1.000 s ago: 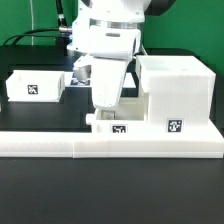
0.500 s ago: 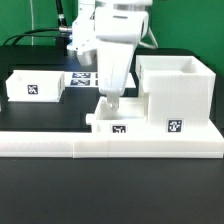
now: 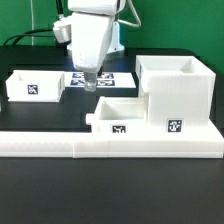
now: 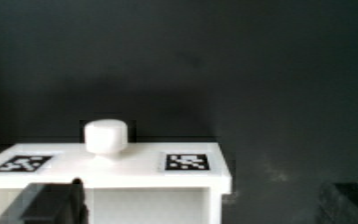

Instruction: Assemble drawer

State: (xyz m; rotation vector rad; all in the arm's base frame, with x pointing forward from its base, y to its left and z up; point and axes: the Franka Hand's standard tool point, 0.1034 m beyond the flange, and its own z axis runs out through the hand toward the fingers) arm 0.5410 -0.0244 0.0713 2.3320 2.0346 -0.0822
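Far on the exterior view's left, the left tray (image 3: 18,80): small, white, open top up, square tag (image 3: 33,89) on its front wall, alone on the black table (image 3: 110,195) and well apart from the rest of the drawer. Behind and above it, dark cables (image 3: 30,35) trailing across the table's back. Next rightward, the gripper (image 3: 88,88), pointing straight down from the white arm (image 3: 92,35), hovering over the bare table in front of the marker board (image 3: 120,76), clear of every part and carrying nothing. Jaws wide, as told by the wrist view: dark, blurred fingers (image 4: 51,203) set far apart, only the middle tray and bare table between them. In that same view, two tags on the middle tray's end and, at its edge between them, a short white rounded stub (image 4: 105,136), too blurred to identify. Right of the gripper and nearer the camera, the middle tray (image 3: 125,106): open top up, tag on its front, just behind the rail and up against the shell's side. Then the shell (image 3: 178,90): tall, boxy, upright, open at the top, tag low on its front face, likewise just behind the rail. Across the whole front, from the left edge almost to the right, the long low L-shaped rail (image 3: 60,145), flat on the table.
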